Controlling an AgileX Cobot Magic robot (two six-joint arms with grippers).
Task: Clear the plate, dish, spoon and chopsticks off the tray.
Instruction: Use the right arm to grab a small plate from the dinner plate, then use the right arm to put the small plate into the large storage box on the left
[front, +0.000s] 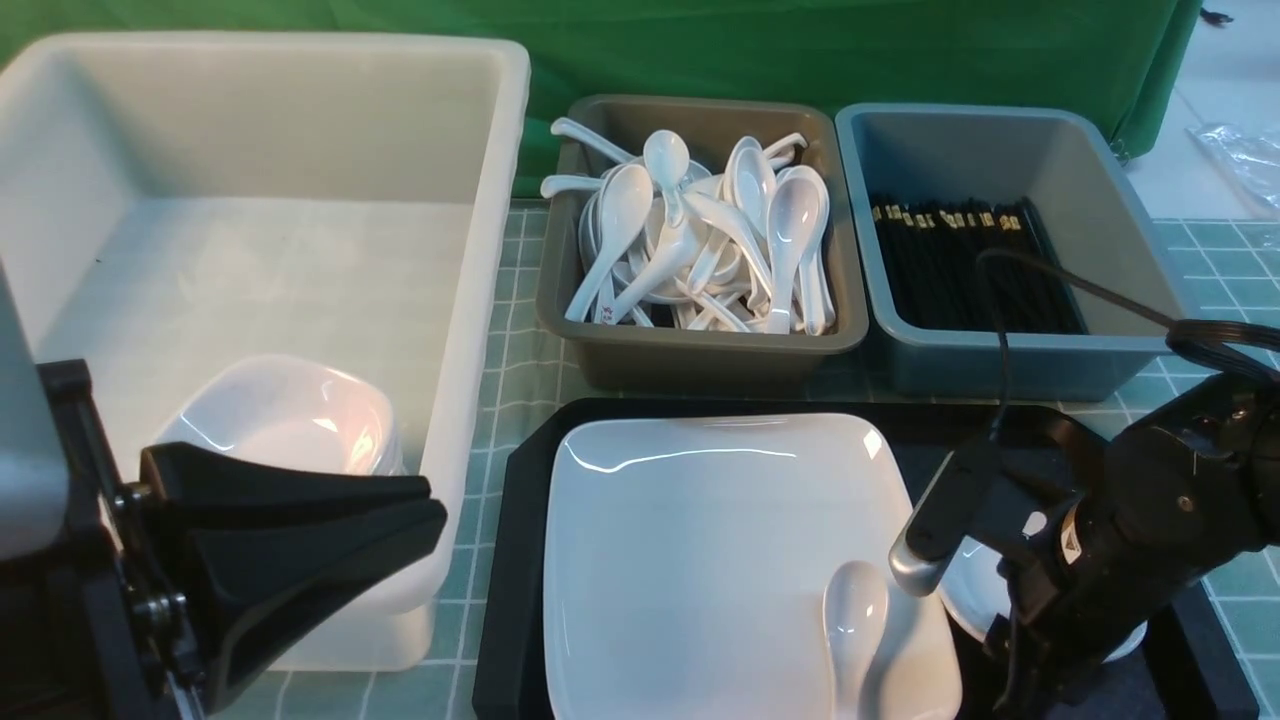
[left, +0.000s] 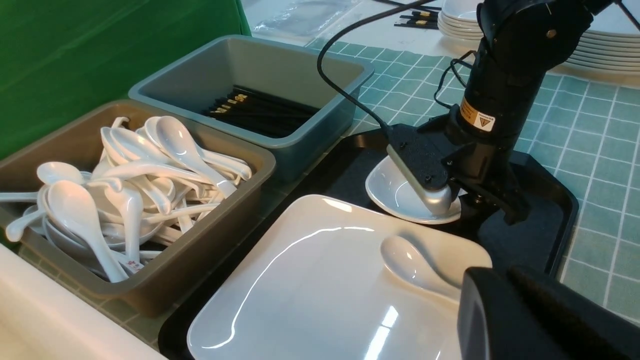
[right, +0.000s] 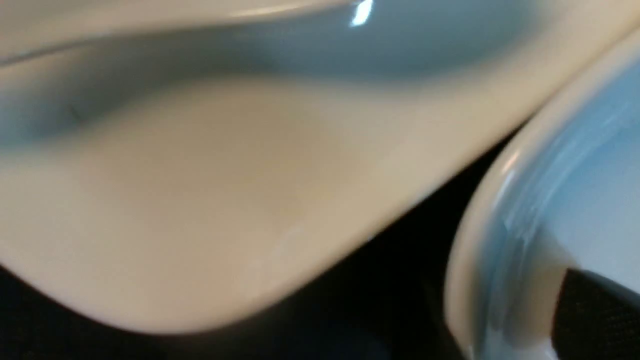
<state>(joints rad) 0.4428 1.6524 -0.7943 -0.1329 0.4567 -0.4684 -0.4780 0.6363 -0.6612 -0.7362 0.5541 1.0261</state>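
Our left gripper (front: 440, 510) sat closest, fingers pressed together, empty. Down at the dish (left: 400, 192), the right gripper (left: 470, 210) was mostly hidden and its wrist view all blur, but it was partly open, though we couldn't tell if it was closing.

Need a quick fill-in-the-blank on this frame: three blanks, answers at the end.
1. The loose spoon lies on the square white ____.
2. The right gripper is down at the small ____ on the black tray.
3. The grey-blue bin holds black ____.
Answers: plate; dish; chopsticks.
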